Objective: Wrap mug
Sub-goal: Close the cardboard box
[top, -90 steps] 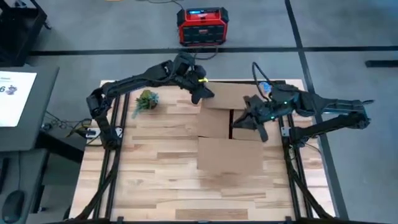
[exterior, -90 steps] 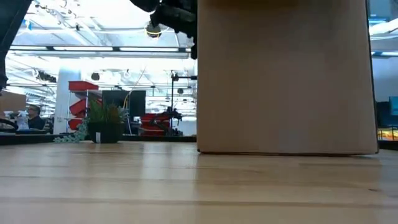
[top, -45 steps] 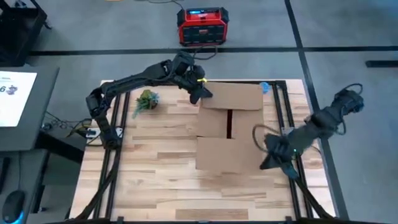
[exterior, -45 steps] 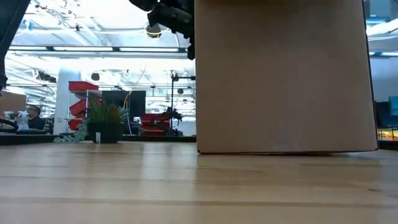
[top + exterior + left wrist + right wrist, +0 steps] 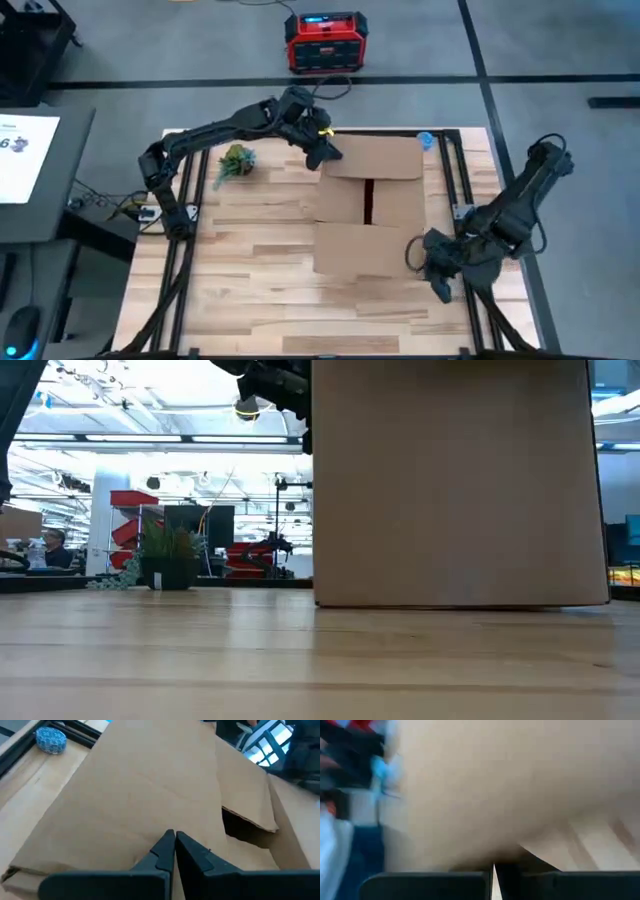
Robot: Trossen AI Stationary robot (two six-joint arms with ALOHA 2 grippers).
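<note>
Mug was nowhere visible; only a cardboard box (image 5: 368, 208) sat right of centre on the wooden table (image 5: 250, 290), the left gripper (image 5: 325, 155) resting shut on the upper left of its far flap, the right gripper (image 5: 432, 268) pressed together at lower right.

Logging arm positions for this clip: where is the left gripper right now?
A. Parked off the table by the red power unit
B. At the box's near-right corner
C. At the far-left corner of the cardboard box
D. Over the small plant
C: the left gripper, fingers shut, sits at the far-left corner of the cardboard box.
</note>
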